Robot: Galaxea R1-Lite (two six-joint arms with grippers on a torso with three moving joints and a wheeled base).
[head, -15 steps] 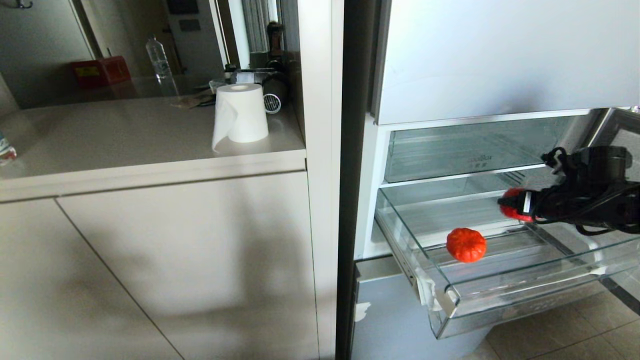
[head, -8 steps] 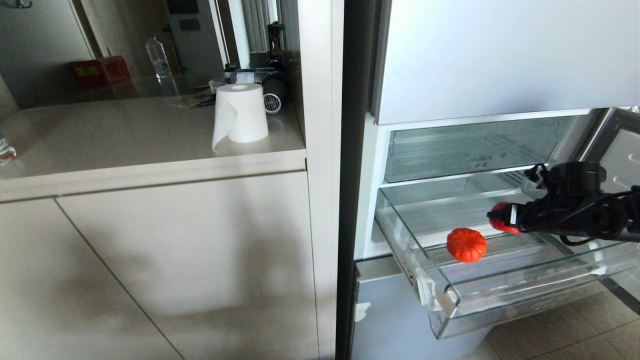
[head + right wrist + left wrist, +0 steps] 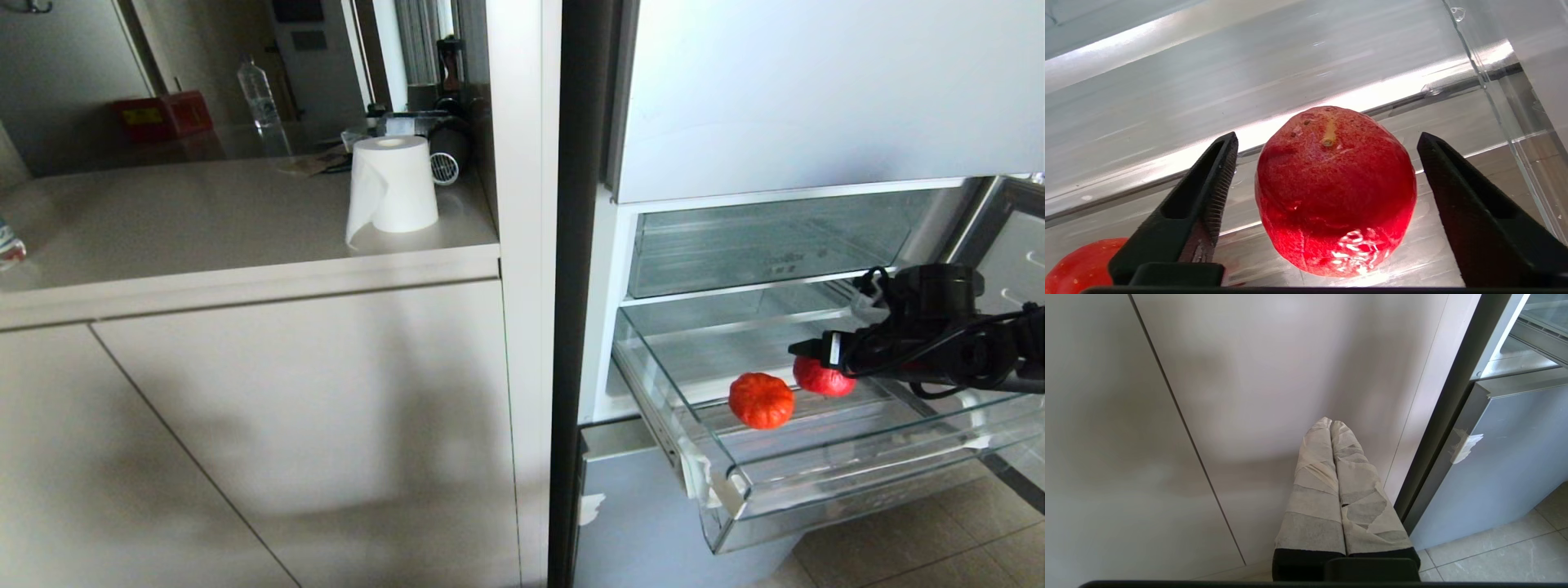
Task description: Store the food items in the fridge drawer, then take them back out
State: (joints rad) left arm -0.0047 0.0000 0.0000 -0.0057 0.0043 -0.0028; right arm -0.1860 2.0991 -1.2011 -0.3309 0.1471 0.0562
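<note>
Right gripper (image 3: 1327, 204) reaches into the pulled-out clear fridge drawer (image 3: 816, 490), jaws spread wide with a gap on each side of a red round fruit (image 3: 1335, 192) resting on the drawer floor; neither finger touches it. Ribbed orange-red fruit (image 3: 761, 400) sits just beside it, nearer the drawer's front lip. Left gripper (image 3: 1331, 424) hangs parked by the cabinet door (image 3: 1249, 375), its taped fingers pressed together.

Two red fruits (image 3: 761, 400) (image 3: 823, 379), one clear drawer (image 3: 735, 490), one paper roll (image 3: 392, 186).
</note>
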